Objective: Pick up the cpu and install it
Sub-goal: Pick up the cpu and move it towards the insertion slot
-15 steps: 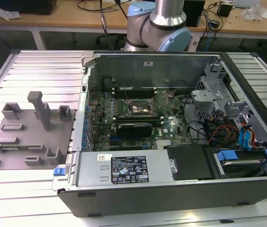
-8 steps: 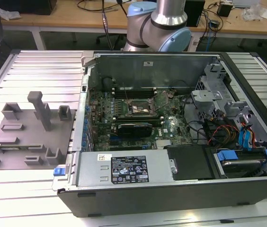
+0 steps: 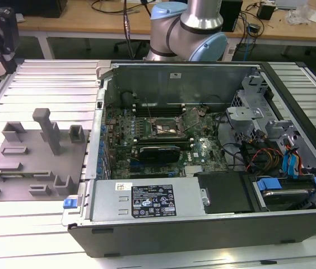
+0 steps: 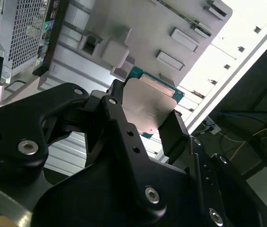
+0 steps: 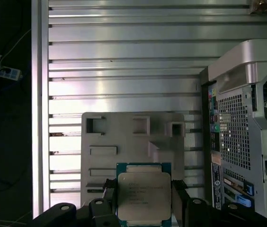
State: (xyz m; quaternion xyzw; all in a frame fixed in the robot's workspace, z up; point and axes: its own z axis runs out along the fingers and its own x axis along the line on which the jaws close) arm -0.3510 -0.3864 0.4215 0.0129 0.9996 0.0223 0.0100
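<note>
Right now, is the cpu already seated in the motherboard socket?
No, in the first wrist view the gripper is shut on the cpu, with the grey holder plate behind it.

cpu — silver-white top, teal-green rim | gripper matte black | holder plate plain grey | table silver, ribbed stripes | motherboard green | arm silver with light-blue caps | 1 label — white, black print

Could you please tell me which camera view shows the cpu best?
The first wrist view: the cpu faces the camera flat, clamped in the hand. The second wrist view shows the cpu at a slant, partly behind a finger.
</note>
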